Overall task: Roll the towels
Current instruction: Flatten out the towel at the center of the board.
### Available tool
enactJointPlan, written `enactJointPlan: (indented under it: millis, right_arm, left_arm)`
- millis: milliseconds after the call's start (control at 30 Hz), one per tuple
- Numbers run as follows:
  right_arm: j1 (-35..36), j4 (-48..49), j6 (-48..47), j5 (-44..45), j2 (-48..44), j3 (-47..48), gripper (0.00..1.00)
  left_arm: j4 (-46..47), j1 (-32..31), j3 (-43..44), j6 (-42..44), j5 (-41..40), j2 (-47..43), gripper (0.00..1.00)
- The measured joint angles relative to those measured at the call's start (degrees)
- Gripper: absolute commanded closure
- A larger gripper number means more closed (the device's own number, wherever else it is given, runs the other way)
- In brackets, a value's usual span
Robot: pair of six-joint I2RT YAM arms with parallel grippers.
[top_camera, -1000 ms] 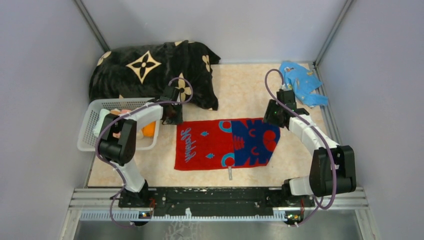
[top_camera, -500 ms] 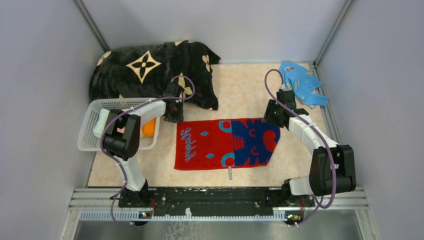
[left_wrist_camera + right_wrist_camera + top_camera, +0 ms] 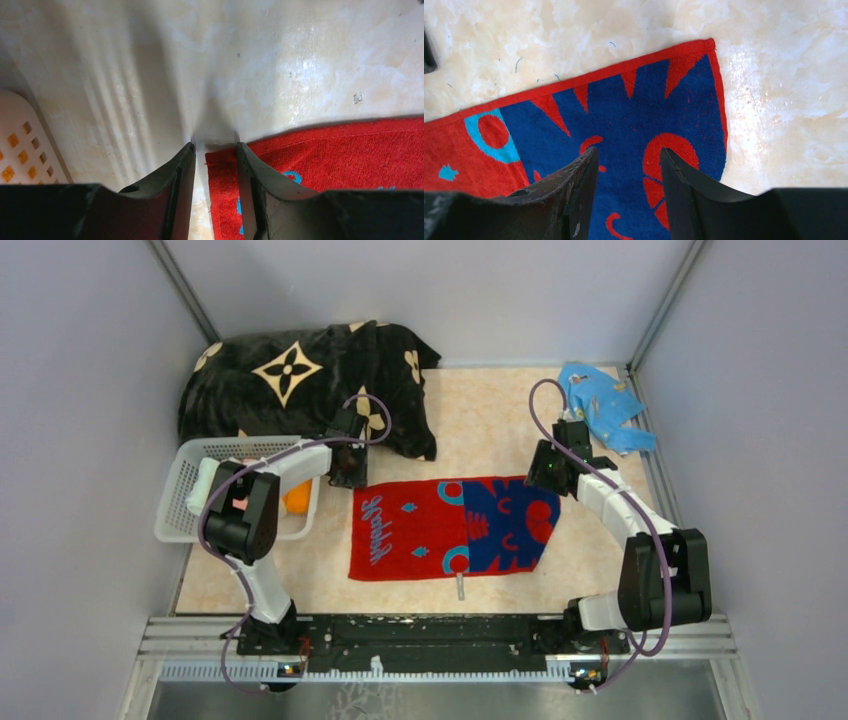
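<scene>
Now | left pincer (image 3: 215,150), spread, is straddling corner of red-and-blue printed towel (image 3: 345,155); press down before closing | right pincer (image 3: 628,162) is hovering spread

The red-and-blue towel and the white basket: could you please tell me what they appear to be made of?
The red-and-blue towel looks like cotton terry, matte and fuzzy, with a fine nap and a stitched hem. The white basket seems moulded plastic, smooth, with a grid of small holes.
</scene>
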Motion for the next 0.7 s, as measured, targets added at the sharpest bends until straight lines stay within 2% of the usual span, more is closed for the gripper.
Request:
enactJointPlan:
  millis: [333, 700]
  right_arm:
    - [0.0, -0.7, 0.0, 0.5, 0.0, 1.1, 0.51]
    - [0.0, -0.8, -0.1, 0.9, 0.0, 1.1, 0.51]
  left_arm:
    - [-4.6, 0.0, -0.1, -0.5, 0.8, -1.9, 0.53]
    - [-6.1, -0.1, 0.9, -0.7, 0.8, -4.4, 0.53]
